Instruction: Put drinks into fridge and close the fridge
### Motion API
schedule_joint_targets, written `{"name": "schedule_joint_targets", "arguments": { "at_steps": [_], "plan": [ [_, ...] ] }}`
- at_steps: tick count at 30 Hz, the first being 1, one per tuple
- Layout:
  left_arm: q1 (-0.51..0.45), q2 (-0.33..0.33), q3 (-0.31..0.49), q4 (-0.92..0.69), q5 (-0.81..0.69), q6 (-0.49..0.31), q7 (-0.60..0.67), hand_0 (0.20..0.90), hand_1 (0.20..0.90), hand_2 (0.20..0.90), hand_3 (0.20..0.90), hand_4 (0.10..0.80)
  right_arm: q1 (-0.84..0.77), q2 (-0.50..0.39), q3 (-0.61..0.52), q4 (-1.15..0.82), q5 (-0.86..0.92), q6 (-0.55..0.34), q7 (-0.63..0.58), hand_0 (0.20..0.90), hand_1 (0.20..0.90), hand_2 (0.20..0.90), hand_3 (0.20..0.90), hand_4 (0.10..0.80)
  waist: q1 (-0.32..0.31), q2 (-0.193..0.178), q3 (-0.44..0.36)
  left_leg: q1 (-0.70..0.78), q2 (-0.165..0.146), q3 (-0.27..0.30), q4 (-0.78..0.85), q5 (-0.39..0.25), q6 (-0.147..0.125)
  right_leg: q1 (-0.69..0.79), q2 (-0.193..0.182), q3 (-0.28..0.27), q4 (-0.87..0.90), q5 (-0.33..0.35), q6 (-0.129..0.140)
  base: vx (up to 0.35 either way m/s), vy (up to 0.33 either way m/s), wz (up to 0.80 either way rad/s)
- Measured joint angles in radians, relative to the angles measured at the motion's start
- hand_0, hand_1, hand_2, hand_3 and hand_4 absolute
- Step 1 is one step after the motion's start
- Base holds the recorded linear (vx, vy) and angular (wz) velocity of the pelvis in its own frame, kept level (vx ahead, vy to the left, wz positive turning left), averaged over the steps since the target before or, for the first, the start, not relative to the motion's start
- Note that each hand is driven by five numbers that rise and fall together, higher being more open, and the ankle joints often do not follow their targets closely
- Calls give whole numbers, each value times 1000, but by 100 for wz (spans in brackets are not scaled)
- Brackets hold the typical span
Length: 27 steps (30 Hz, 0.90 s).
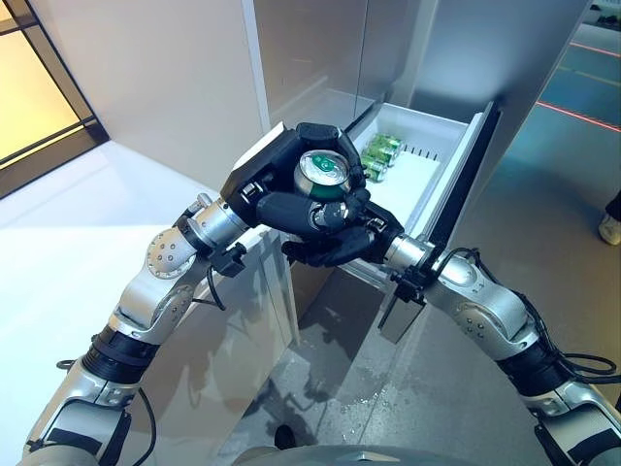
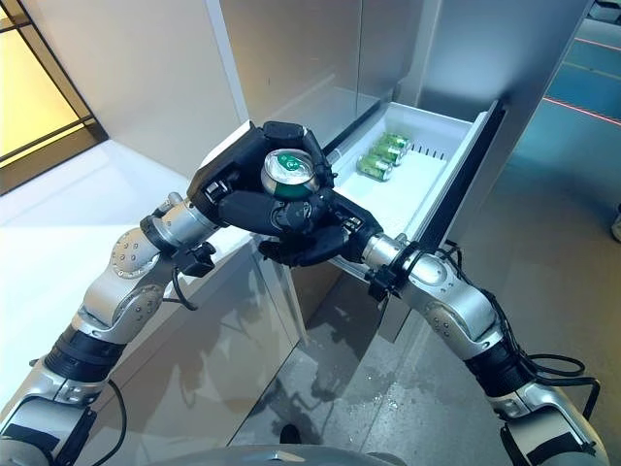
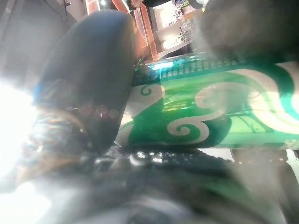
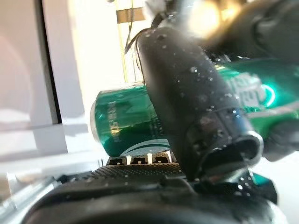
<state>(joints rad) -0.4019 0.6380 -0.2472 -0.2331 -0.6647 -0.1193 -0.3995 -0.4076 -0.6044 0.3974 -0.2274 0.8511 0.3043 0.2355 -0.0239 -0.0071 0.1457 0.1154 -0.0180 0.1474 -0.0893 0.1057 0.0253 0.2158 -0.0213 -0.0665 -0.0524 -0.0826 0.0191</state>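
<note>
A green can (image 1: 323, 172) with a silver top is held upright in my left hand, in front of the open fridge drawer (image 1: 441, 160). My left hand (image 1: 260, 182) wraps it from the left, fingers curled round its side. My right hand (image 1: 340, 245) is open just below it, not yet closed on the can. The can's green and white side shows in the left wrist view (image 3: 196, 121) and in the right wrist view (image 4: 119, 123) behind the thumb (image 4: 187, 102). Other green cans (image 1: 381, 153) lie at the back of the drawer.
The drawer stands pulled out from the grey fridge (image 1: 320, 58), its dark front panel (image 1: 466, 184) to my right. A white counter (image 1: 58, 233) lies to the left. Water drops mark the floor (image 1: 378, 398). A person's shoe (image 1: 611, 229) is at the far right.
</note>
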Motion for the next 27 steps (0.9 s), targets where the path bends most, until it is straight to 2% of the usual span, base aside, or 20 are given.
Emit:
{"name": "schedule_joint_targets", "arguments": {
  "at_steps": [7,27],
  "plan": [
    [23,7,-20,18,-2,0,-4,300,300,300,200,100,0,-1,-5,42,111,99,24,900,900,900,900,800,2,0,0,0,-1,-2,0,0,0,0,0,0,0,0,0,0,0,0],
    [23,14,-40,49,-53,0,0,300,300,300,200,100,0,23,19,53,110,99,3,900,900,900,900,800,2,-1,0,0,-3,-9,0,0,0,6,0,-4,-1,1,-1,0,0,0]
  ]
}}
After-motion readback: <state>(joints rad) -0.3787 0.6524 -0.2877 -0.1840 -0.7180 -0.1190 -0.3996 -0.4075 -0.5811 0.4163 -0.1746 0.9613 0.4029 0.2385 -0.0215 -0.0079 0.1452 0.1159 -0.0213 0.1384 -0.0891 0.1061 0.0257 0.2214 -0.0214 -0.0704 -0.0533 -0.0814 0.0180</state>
